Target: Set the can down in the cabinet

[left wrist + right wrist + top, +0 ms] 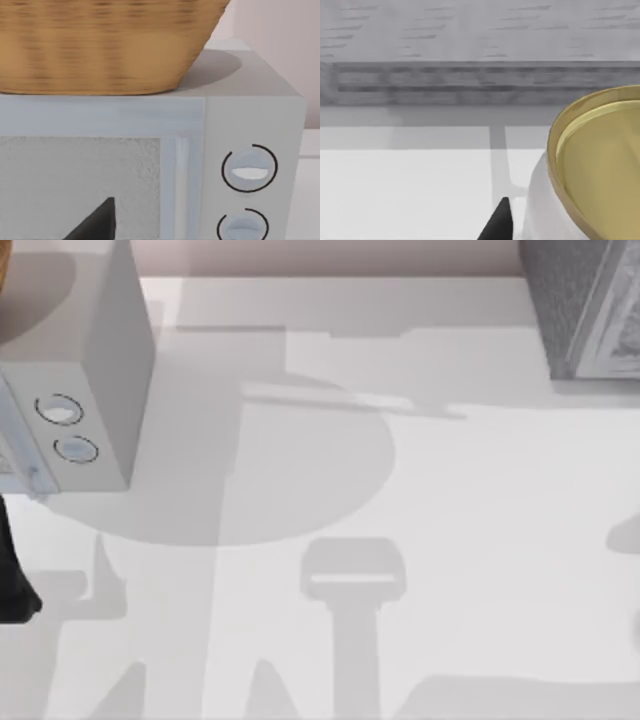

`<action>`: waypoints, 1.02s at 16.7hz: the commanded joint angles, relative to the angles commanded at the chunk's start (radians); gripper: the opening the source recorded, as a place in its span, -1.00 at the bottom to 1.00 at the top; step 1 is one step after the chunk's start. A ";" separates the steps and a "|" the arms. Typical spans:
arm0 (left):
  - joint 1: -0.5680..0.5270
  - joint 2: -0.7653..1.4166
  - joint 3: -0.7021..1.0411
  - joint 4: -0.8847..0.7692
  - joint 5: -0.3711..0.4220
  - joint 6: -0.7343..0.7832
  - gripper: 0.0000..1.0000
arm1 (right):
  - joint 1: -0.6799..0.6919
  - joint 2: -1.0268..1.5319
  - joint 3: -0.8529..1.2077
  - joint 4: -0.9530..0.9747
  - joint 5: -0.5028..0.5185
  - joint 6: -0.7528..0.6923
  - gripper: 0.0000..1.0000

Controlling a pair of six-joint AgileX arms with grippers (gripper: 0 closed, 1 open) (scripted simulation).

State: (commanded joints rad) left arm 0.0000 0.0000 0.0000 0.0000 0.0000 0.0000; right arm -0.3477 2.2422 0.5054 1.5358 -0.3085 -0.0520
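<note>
Because the can [592,170] lay beside the right gripper's finger [499,222] facing the cabinet [480,80], a carry toward it seemed intended, though whether the claw pinched it could not be told.

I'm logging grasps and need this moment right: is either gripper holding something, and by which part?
It cannot be told. In the right wrist view a white can with a gold rim sits close beside one dark fingertip, but no contact is visible.

Bright, even light; soft overlapping shadows
</note>
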 joint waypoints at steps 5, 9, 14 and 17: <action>0.000 0.000 0.000 0.000 0.000 0.000 1.00 | -0.003 -0.038 0.006 -0.035 0.002 0.002 -1.00; 0.000 0.000 0.000 0.000 0.000 0.000 1.00 | -0.004 -0.215 0.028 -0.226 0.001 0.004 -1.00; 0.000 0.000 0.000 0.000 0.000 0.000 1.00 | -0.001 -0.522 0.064 -0.602 -0.004 0.004 -1.00; 0.000 0.000 0.000 0.000 0.000 0.000 1.00 | 0.000 -0.667 0.082 -0.757 -0.007 0.003 -1.00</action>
State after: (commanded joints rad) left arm 0.0000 0.0000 0.0000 0.0000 0.0000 0.0000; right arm -0.3478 1.5756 0.5875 0.7792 -0.3159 -0.0486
